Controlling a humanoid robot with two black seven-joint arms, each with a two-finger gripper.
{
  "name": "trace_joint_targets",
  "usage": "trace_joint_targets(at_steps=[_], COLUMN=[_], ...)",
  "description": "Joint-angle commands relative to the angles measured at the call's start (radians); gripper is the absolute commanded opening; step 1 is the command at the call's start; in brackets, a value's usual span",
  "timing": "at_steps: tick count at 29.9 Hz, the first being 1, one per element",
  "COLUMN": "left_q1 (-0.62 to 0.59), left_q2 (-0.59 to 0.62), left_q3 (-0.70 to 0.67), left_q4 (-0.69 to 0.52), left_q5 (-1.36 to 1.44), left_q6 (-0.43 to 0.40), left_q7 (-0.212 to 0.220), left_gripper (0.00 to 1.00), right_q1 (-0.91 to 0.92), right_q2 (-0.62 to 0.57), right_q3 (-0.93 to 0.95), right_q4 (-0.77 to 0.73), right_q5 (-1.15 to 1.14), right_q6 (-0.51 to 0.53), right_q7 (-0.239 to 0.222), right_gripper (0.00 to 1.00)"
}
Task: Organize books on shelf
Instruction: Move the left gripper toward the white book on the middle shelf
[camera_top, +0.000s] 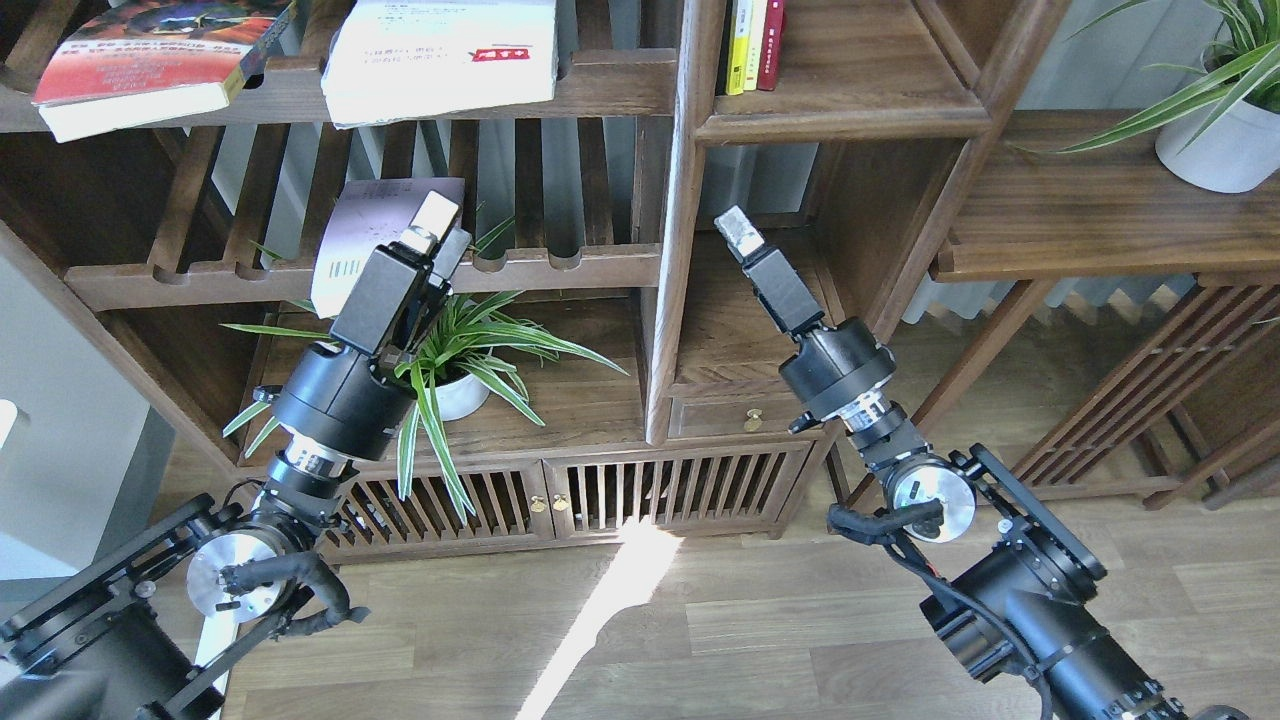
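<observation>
Two black arms reach up toward the bookcase. My left tool (437, 235) is clenched on the thin white book (375, 245) with the barcode, at the front rail of the slatted rack (560, 265). My right tool (740, 233) hangs in the open mouth of the narrow compartment; whether it is released or clenched, I cannot tell. Up on the solid plank shelf (850, 100), yellow and red books (755, 45) stand against its left wall, with bare wood to their right. On the top rack lie the red-orange book (150, 65) and the thick white book (445, 55). Below, a potted plant (460, 370) stands by my left arm.
</observation>
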Motion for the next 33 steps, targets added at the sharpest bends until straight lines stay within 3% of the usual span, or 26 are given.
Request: trace_joint_targets(at_steps=[1,4,9,21,32,33], left_q1=[0.0,0.009,0.013,0.135,0.131,0.131], left_q2=[-0.006,-0.008,-0.01,-0.003,-0.023,-0.026], left_q3=[0.002,0.002,0.008,-0.018,-0.02,-0.02], left_q4=[0.003,0.003,0.006,0.029,0.035,0.035], left_q5=[-0.001,-0.001,0.01,-0.05,-0.207,-0.223], left_q6=[0.0,0.0,0.0,0.0,0.0,0.031], left_q7=[0.001,0.002,0.001,-0.019,-0.018,-0.018], left_gripper=[0.91,0.89,0.98,0.98,0.98,0.98], right_q1=[0.001,0.0,0.003,0.02,0.081,0.082], right_q2=[0.003,0.005,0.005,0.002,0.011,0.011], right_q3=[-0.001,-0.002,-0.002,-0.012,-0.015,-0.016], right_q4=[0.0,0.0,0.0,0.009,0.008,0.008], right_q5=[0.0,0.0,0.0,-0.003,-0.002,-0.002], right_q6=[0.0,0.0,-0.004,-0.083,-0.181,-0.187], right_q7=[0.0,0.0,0.0,0.0,0.0,-0.002], right_gripper=[1.0,1.0,1.0,1.0,1.0,1.0])
